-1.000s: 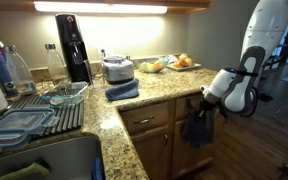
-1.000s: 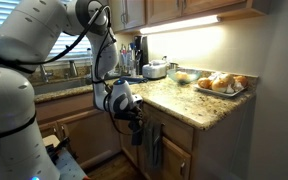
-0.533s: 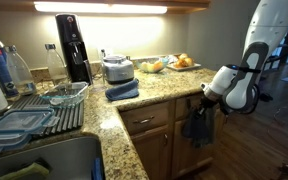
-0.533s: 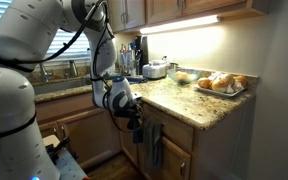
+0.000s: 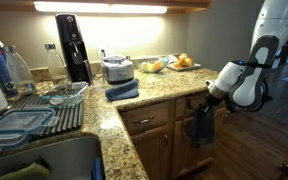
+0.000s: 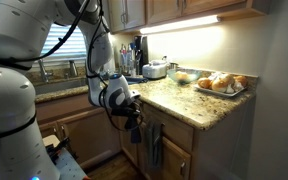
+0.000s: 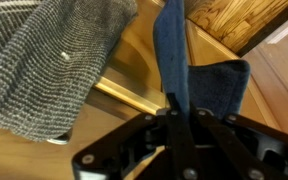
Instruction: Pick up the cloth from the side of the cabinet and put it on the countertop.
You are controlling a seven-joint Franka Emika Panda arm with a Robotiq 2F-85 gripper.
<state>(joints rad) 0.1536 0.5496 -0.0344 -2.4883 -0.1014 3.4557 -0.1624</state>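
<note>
My gripper [image 5: 206, 104] clamps slate-blue cloth [image 5: 198, 130] at upper fold. Light, limp, dangles beneath me. Best hold judged bunched fabric, not loose corner.

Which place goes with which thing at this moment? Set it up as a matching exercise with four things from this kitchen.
Things:
1. cloth
2. folded cloth
3. dish rack
4. food plate

Places:
A. beside the sink
B. lying on the countertop, in front of a grey appliance
C. hanging from the jaws in front of the cabinet
D. at the countertop's end, away from the sink

Pairs: 1-C, 2-B, 3-A, 4-D.
</note>
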